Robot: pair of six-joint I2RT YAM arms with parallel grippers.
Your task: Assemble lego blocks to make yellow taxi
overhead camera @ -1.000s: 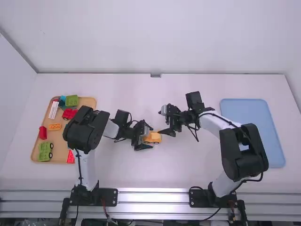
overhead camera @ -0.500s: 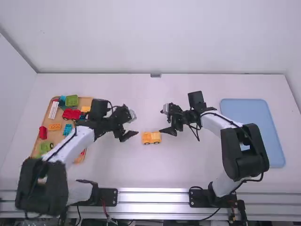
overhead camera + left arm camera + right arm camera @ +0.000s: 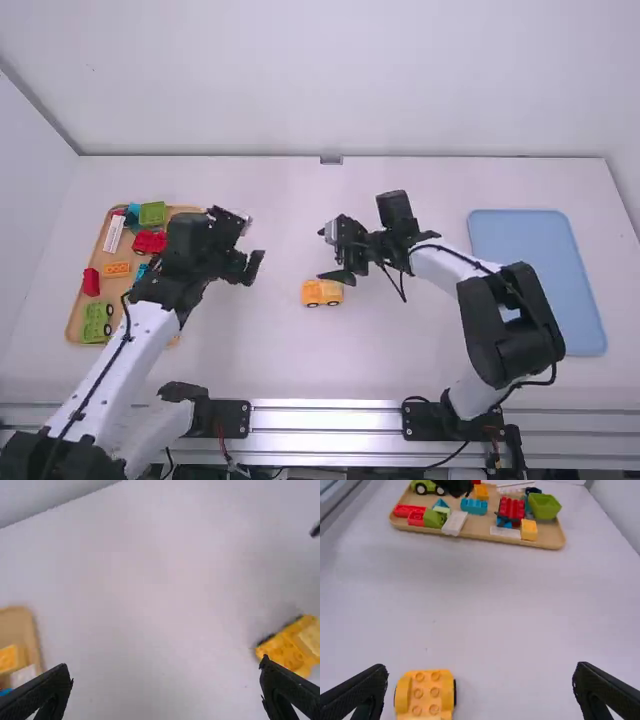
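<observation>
left gripper (image 3: 248,270): fingers apart, beside tray (image 3: 76,318). right gripper (image 3: 326,255): fingers apart, near taxi (image 3: 318,294). taxi sits on table (image 3: 310,365), clear of left gripper, right of tray. blocks (image 3: 116,269) lie in tray.

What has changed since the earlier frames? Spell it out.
The left gripper has left the taxi and moved left, towards the tray. The right gripper has shifted slightly left, nearer the taxi. The taxi and the tray have stayed put.
</observation>
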